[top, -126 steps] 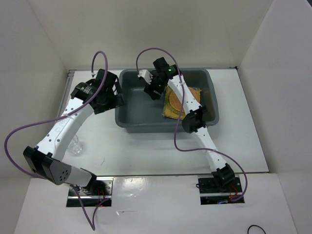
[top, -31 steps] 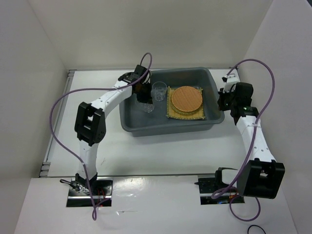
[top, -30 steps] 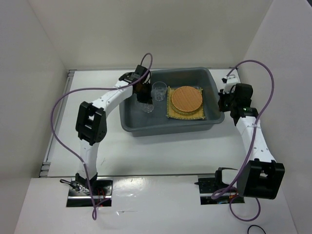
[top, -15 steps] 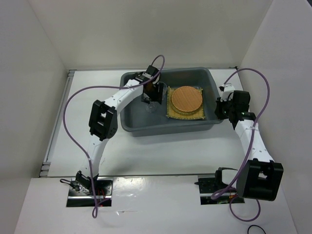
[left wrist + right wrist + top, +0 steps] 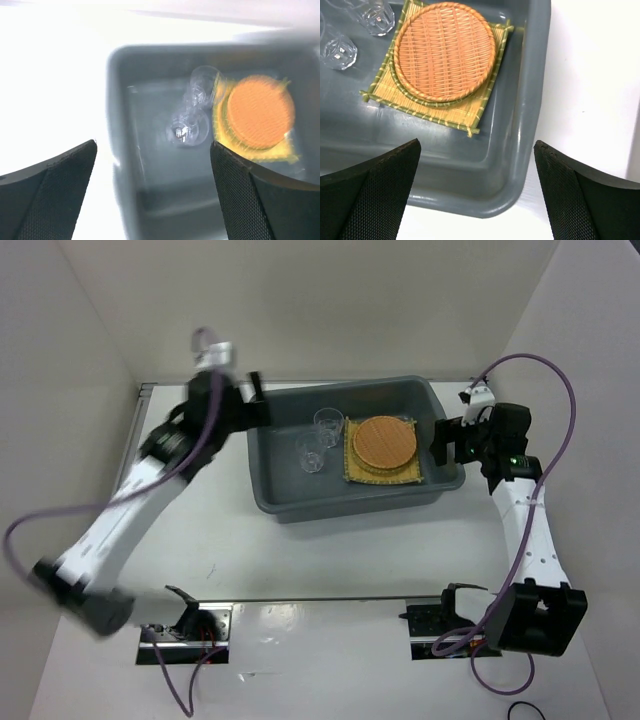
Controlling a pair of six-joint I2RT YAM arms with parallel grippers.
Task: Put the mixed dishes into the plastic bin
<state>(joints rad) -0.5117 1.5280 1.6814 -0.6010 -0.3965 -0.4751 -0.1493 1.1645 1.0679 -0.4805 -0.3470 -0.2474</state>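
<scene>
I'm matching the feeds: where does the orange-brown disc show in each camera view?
Top external: the orange-brown disc is right of centre, in the upper half, in the right part of the plastic bin.
Left wrist: the disc is at the right, mid-height, blurred.
Right wrist: the disc is upper left of centre, sharp.
Shared landmark: the yellow mat directly under it.

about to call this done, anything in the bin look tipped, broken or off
Nothing really stands out. The far glass cup and near glass cup stand upright in the plastic bin beside the yellow mat, which lies slightly skewed to the bin's walls with the orange disc flat on top. No breakage shows.
</scene>
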